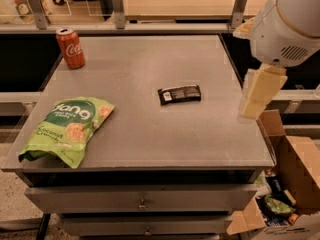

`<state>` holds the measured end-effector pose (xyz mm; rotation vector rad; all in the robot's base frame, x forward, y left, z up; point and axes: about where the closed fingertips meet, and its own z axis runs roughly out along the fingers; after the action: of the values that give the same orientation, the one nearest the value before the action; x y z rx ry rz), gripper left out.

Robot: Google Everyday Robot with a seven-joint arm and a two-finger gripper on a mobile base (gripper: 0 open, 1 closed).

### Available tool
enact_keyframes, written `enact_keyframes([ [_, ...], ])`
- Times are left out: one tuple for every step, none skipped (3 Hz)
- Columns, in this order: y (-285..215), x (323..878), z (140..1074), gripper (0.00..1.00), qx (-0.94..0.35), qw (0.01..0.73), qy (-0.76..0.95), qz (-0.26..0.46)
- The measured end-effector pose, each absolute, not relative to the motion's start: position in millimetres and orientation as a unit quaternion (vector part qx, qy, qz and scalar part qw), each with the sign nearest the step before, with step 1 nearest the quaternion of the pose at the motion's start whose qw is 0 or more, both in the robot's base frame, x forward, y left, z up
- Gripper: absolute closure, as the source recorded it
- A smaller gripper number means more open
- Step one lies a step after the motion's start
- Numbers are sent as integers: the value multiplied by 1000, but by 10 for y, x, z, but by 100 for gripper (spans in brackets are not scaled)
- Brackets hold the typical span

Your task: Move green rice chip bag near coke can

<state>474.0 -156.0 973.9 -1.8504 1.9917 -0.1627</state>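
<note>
The green rice chip bag [69, 128] lies flat at the front left of the grey table [150, 134], its dark-green top toward the back. The coke can [70, 47] stands upright at the table's back left corner, well behind the bag. My gripper [257, 95] hangs from the white arm [290, 24] at the table's right edge, far to the right of the bag and the can, and holds nothing.
A small flat black wrapped bar [179, 94] lies near the table's middle. An open cardboard box [287, 184] with packets stands on the floor at the right. Drawers [142, 199] sit under the tabletop. A rail and posts [117, 6] run behind.
</note>
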Motion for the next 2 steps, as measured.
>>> enact_keyframes([
  [-1010,4805,9540,0,-693,249,676,-14],
  [-335,4845,9499,0,-727,297,618,34],
])
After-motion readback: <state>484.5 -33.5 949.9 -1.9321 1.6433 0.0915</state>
